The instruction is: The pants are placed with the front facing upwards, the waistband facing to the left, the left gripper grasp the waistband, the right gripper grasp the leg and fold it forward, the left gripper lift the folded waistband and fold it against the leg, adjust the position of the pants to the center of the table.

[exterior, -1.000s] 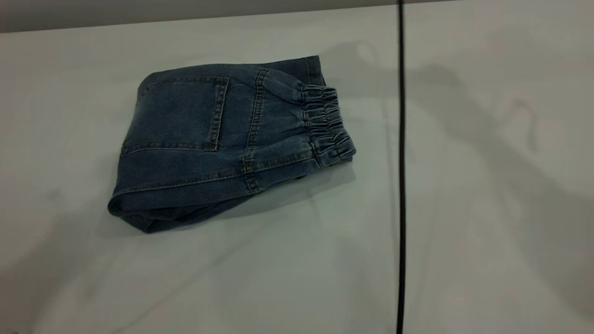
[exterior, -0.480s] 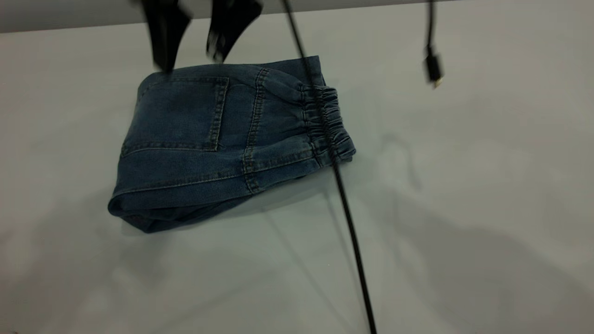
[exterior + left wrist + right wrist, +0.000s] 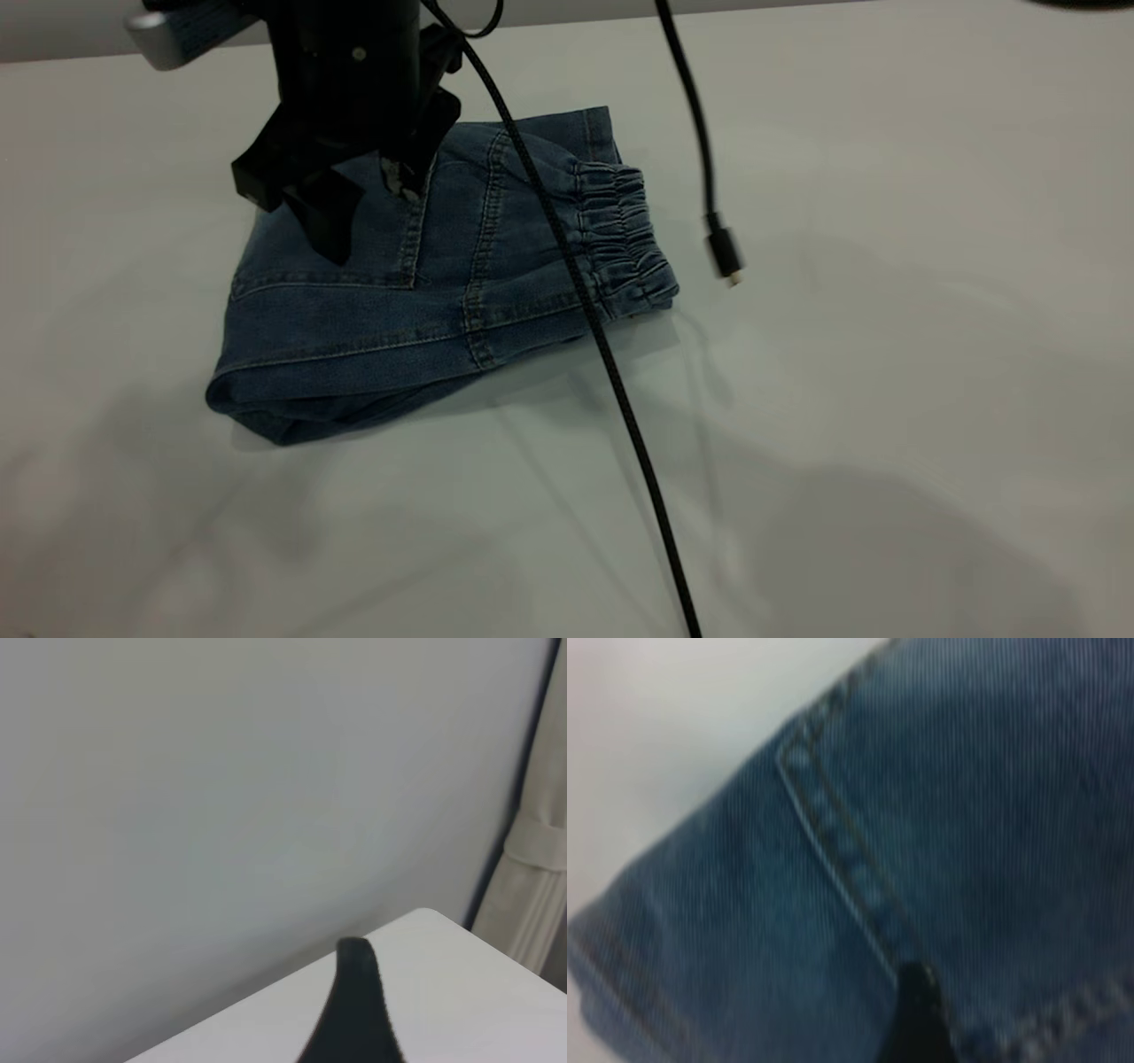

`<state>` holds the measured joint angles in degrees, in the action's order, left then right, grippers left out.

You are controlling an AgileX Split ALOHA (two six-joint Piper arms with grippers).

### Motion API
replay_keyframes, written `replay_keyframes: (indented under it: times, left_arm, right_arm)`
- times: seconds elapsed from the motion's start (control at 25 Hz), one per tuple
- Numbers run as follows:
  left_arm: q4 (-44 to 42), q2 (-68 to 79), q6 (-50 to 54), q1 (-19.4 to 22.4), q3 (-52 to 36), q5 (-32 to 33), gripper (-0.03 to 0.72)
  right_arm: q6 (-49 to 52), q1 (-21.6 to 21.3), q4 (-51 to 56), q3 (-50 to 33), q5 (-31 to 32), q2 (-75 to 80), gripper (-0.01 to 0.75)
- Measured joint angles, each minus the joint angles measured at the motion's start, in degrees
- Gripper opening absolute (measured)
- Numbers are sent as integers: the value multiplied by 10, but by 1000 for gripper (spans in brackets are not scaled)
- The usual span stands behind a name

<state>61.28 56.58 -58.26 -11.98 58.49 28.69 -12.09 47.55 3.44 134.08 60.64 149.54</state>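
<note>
A plain white-grey table (image 3: 886, 399) fills the room's view, and on it, toward the far left part, lie the short blue denim pants (image 3: 399, 328), folded into a thick bundle. Their gathered elastic denim waistband (image 3: 625, 239) points to the right side of the exterior view. A stitched patch pocket (image 3: 385, 252) faces up, lying flat.

The matte black right gripper (image 3: 368, 208) hangs just above that pocket with its jaws spread. Its wrist camera looks closely at the denim and the pocket's stitched corner (image 3: 802, 771).

The left gripper (image 3: 356, 992) is away from the pants, over a bare corner of the table. I cannot tell how its jaws stand.

A black braided cable (image 3: 602, 354) slants across the waistband, and a second black cable with a plug (image 3: 722, 252) dangles beside the pants.
</note>
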Motion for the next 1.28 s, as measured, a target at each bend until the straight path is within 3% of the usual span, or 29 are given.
replay_keyframes:
  times: [0.44,0.64,0.96,1.28]
  left_arm:
    - [-1,0,0,0,0,11,519]
    - [-1,0,0,0,0,13,519]
    - [0,0,0,-1,0,16,519]
    - [2,-2,1,-1,0,24,519]
  right_arm:
    - [6,-1,-18,0,-21,51,478]
    - [31,-1,-21,1,6,53,478]
    - [149,-1,-68,1,96,53,478]
    - [273,-9,-76,1,97,53,478]
